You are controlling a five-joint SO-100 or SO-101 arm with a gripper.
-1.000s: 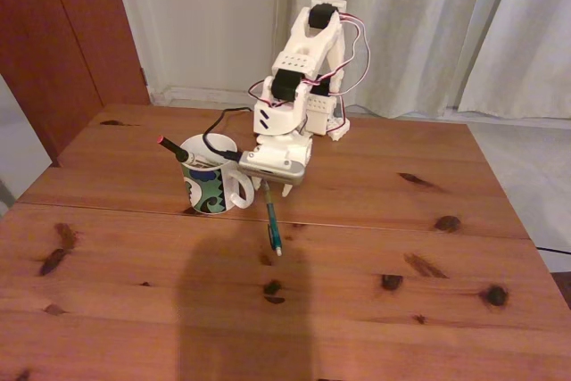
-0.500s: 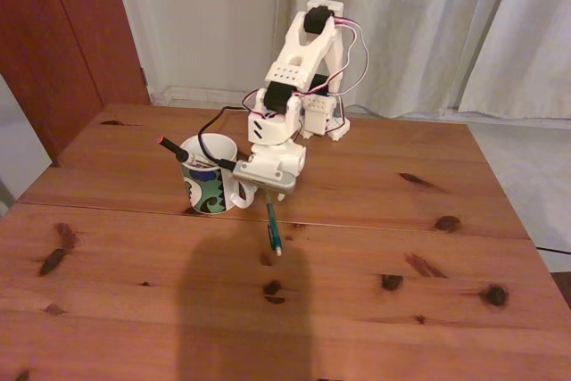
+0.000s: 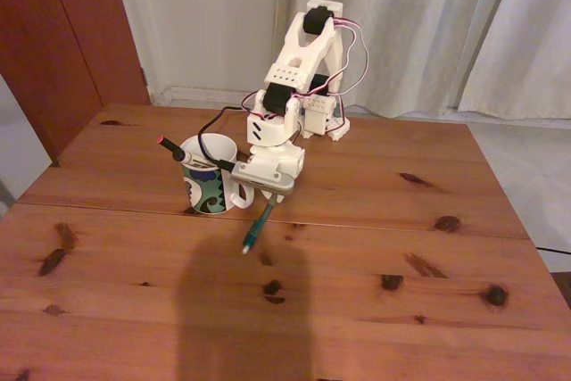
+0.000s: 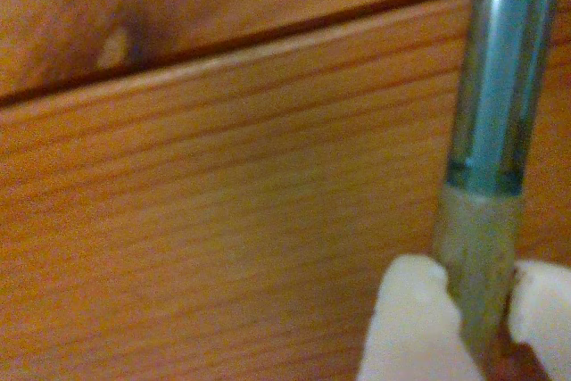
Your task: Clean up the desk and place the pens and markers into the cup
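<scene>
My gripper [image 3: 268, 202] is shut on the teal-green pen [image 3: 258, 226], which lies slanted down and to the left on the desk [image 3: 375, 327], right of the cup [image 3: 210, 176]. The cup is a white mug with a green, blue and black pattern; a white marker with a black cap and a red tip [image 3: 178, 151] sticks out of it. In the wrist view the white fingertips [image 4: 406, 327] pinch the teal pen [image 4: 500, 86] at the lower right, over the wood and its dark seam [image 4: 223, 42].
The arm's white base [image 3: 321, 122] stands at the table's back edge by the curtains. A dark shadow lies across the front middle of the tabletop. Dark knots dot the wood.
The gripper has swung slightly left toward the cup, and the held pen has turned on the desk from pointing nearly straight toward the front to slanting down-left.
</scene>
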